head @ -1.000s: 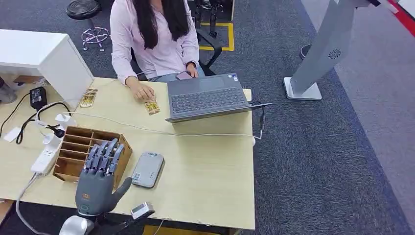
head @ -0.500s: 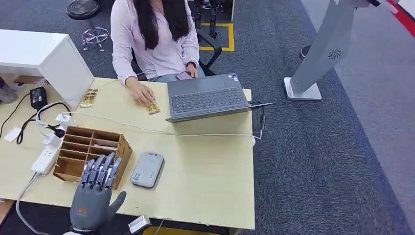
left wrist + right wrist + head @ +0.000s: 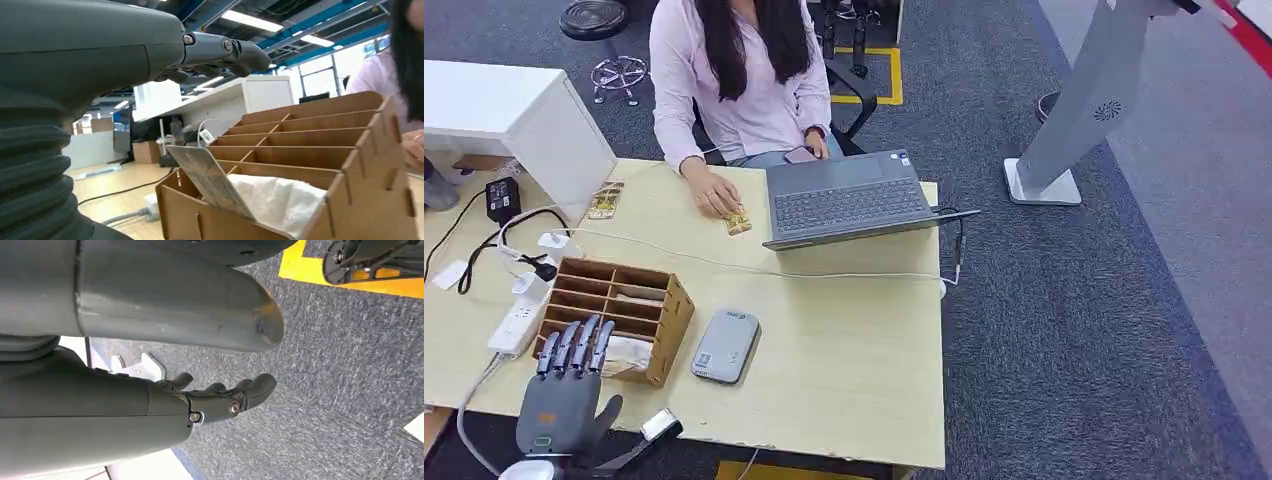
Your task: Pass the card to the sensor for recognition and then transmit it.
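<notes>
My left hand (image 3: 564, 385) hovers at the table's near edge, just in front of the wooden slotted box (image 3: 614, 312), fingers straight and apart, holding nothing. In the left wrist view the same hand's fingers (image 3: 220, 50) reach above the box (image 3: 320, 150), where a pale card (image 3: 210, 180) leans in the nearest slot beside crumpled white paper (image 3: 275, 200). The flat grey sensor (image 3: 726, 345) lies on the table right of the box. My right hand (image 3: 220, 395) hangs over the carpet with nothing in it.
A person sits at the far side, one hand on a small card (image 3: 737, 222) beside an open laptop (image 3: 849, 195). Another card (image 3: 605, 200) lies near a white cabinet (image 3: 514, 115). A power strip (image 3: 516, 325) and cables run along the left.
My left hand has drawn back and to the left, from over the box's near right corner to the table's near edge. The sensor and box have not moved.
</notes>
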Controlling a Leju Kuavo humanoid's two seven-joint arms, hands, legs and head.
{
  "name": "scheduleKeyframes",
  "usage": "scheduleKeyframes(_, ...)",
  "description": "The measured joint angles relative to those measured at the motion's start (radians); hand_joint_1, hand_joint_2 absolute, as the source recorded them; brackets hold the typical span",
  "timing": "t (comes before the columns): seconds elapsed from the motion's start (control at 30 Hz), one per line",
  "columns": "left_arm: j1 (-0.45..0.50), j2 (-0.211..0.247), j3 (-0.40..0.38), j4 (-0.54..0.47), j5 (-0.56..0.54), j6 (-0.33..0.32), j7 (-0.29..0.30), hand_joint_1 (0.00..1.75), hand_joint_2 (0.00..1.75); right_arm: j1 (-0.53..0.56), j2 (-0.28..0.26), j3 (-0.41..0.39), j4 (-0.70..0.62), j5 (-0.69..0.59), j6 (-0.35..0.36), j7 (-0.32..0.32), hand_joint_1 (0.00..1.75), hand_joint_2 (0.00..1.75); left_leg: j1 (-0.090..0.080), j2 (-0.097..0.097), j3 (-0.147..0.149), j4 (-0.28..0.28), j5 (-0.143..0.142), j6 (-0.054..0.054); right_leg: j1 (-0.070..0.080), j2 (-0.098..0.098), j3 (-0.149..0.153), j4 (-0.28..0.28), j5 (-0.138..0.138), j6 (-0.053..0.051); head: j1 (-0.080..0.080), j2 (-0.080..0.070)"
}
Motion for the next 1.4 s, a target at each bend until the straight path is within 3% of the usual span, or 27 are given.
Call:
scheduleKeyframes(0.83, -0.027, -0.002, 0.031, 0.063, 0.007, 0.0, -0.002, 0.0, 1.75, -0.001, 0.0, 0.0, 0.0, 0.005, 0.002, 0.002, 0.0, 0.0, 0.0, 0.0, 0.0, 0.0, 0.0, 0.0, 0.0, 0.0, 0.0, 0.0, 0.0, 0.0, 0.0, 0.0)
scheduleKeyframes(0.97, -0.09, -0.017, 0.076, 0.137, 0.016, -0.005, -0.037, 0.0, 1.75, -0.003, 0.0, 0.004, 0.0, 0.021, 0.008, 0.004, 0.0, 0.0, 0.0, 0.0, 0.0, 0.0, 0.0, 0.0, 0.0, 0.0, 0.0, 0.0, 0.0, 0.0, 0.0, 0.0)
scheduleKeyframes(1.4, -0.091, -0.031, 0.077, 0.147, 0.015, -0.004, -0.039, 0.0, 1.75, -0.003, 0.0, 0.005, 0.0, 0.026, 0.012, 0.003, 0.0, 0.0, 0.0, 0.0, 0.0, 0.0, 0.0, 0.0, 0.0, 0.0, 0.0, 0.0, 0.0, 0.0, 0.0, 0.0)
